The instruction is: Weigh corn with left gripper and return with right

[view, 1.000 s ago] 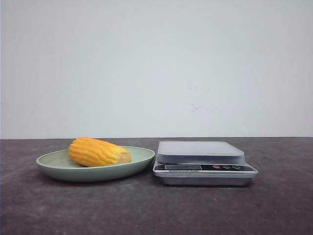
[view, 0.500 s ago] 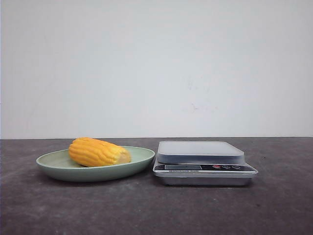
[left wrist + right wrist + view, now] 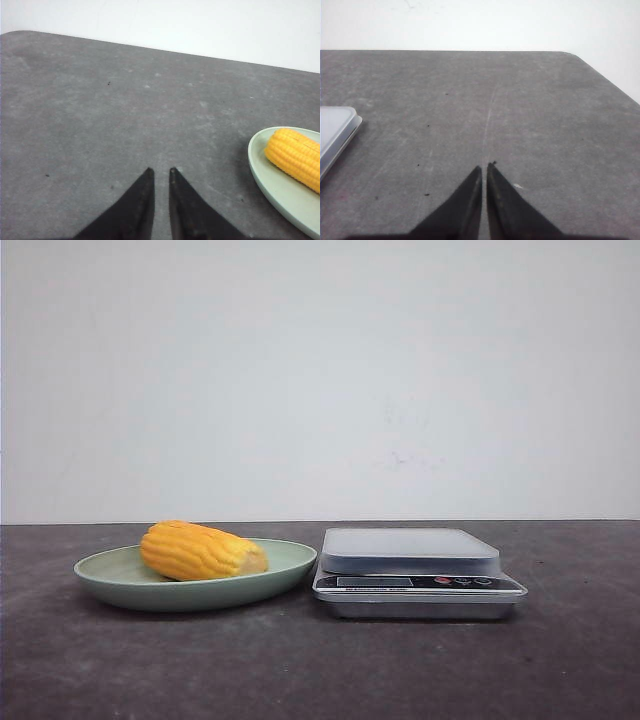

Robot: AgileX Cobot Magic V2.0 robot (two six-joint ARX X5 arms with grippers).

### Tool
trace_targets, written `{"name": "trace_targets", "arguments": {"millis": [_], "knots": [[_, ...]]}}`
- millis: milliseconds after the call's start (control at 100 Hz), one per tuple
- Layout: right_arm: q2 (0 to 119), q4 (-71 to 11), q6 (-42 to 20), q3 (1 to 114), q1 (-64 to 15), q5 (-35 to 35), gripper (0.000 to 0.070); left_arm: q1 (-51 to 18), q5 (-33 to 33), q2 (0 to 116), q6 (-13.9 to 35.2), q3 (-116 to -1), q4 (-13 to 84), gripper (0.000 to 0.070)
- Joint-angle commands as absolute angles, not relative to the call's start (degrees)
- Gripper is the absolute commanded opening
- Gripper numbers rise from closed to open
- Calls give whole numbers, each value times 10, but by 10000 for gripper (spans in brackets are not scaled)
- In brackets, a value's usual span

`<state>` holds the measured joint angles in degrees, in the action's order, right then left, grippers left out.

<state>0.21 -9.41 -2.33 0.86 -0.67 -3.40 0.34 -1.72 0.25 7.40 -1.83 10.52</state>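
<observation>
The corn lies on its side in a shallow pale green plate at the lower left of the front view, its paler cut end turned toward the right, toward the scale. The plate sits on the dark grey table, and just beside it, at the lower centre of the frame, stands a silver kitchen scale with a bare flat platform and a strip of display and small buttons along its front edge. Plate and scale are very close, rim almost at the scale's corner; I cannot tell whether they touch. A plain white wall fills the upper half of the view.

In the left wrist view the left gripper hangs over bare table, its two dark fingers drawn nearly together with only a thin slit between the tips, holding nothing. The corn and the plate rim show at the right edge of that frame, apart from the fingers.

In the right wrist view the right gripper is likewise pressed almost closed and empty, above bare table, with a corner of the scale at the left edge
</observation>
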Motion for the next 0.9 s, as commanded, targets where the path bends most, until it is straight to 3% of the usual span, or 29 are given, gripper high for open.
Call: {"name": "trace_targets", "arguments": {"millis": [0, 890], "knots": [[2, -90, -19, 8, -6, -34, 10, 4, -17, 2, 67, -8, 107, 12], [2, -85, -19, 8, -6, -34, 10, 2, -17, 2, 73, -8, 108, 12]]}}
